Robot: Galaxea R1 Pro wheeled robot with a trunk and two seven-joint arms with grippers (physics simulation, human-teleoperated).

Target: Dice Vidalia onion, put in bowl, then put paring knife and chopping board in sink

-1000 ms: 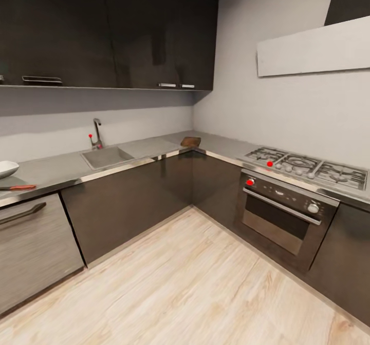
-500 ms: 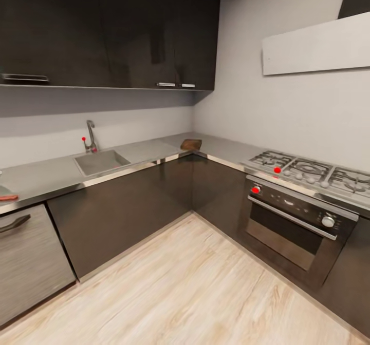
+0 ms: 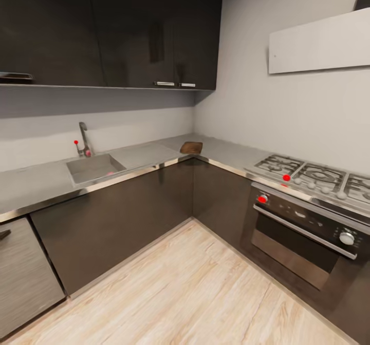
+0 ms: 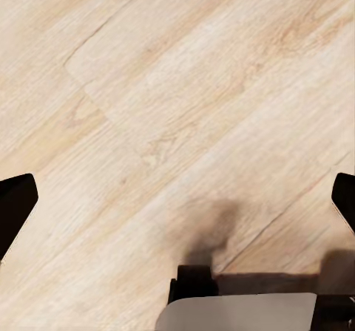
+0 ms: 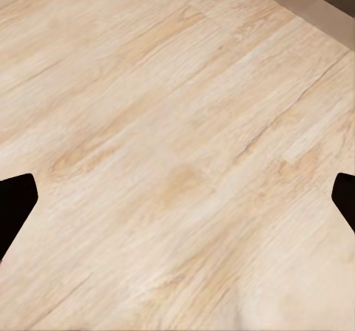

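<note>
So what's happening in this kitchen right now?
Nothing is being handled. The robot is out on the wooden floor, facing the corner counters. The sink with its tap sits in the countertop, and the chopping board lies in the corner. Both grippers, left and right, hang open over the floor, empty.

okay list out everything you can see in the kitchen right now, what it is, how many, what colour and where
sink: one, steel, set in the countertop, head view left
tap: one, chrome with red lever tip, behind the sink
countertop: one, grey, L-shaped along both walls
chopping board: one, brown, in the countertop corner
hob: one, steel, head view right
oven: one, dark with red knob, below the hob
upper cabinets: dark, above the sink
floor: light wood
left gripper: black fingers spread, over floor
right gripper: black fingers spread, over floor
</note>
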